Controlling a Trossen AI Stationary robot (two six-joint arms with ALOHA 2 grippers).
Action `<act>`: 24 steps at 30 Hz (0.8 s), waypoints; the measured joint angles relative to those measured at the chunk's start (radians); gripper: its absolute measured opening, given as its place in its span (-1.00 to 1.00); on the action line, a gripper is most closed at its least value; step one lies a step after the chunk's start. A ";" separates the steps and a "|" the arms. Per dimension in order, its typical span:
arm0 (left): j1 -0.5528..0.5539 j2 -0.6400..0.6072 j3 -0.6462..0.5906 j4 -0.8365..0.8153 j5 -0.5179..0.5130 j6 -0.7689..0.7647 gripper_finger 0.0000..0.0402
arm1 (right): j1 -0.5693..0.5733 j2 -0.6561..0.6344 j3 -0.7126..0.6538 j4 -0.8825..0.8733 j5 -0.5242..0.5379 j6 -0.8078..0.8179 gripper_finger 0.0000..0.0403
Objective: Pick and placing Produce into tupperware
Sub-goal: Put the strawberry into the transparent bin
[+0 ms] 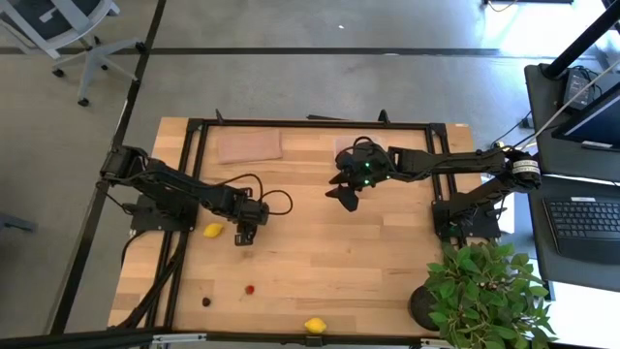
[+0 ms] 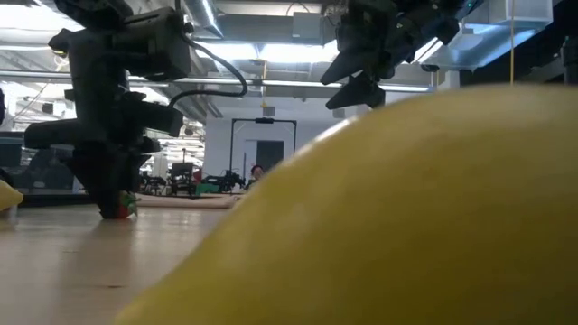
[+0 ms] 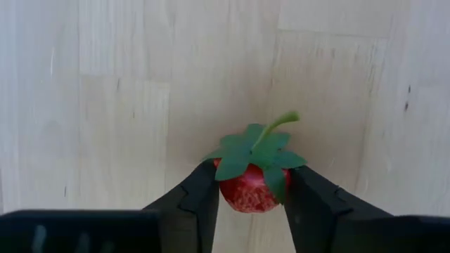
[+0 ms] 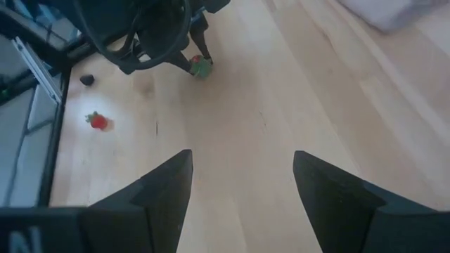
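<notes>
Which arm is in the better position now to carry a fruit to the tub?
Left: its end effector is already closed on a strawberry at the table. The right end effector is open, empty and raised.

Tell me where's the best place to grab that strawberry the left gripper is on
Best by its red body, from above, as the left gripper does now. The strawberry sits on the table with its leafy cap and stem up; those are thin and floppy, so the fingers likely hold better on its rounded flanks beneath the leaves.
</notes>
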 joint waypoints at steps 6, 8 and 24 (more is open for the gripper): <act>0.001 -0.001 0.007 -0.006 0.007 0.001 -0.39 | 0.000 0.000 0.000 -0.004 0.000 0.332 0.23; 0.002 -0.001 0.032 -0.005 0.007 0.011 -0.39 | 0.000 0.000 0.000 -0.006 0.000 0.417 0.23; 0.058 -0.008 0.452 0.015 -0.256 0.260 -0.34 | 0.003 0.001 0.000 0.154 0.000 0.459 0.23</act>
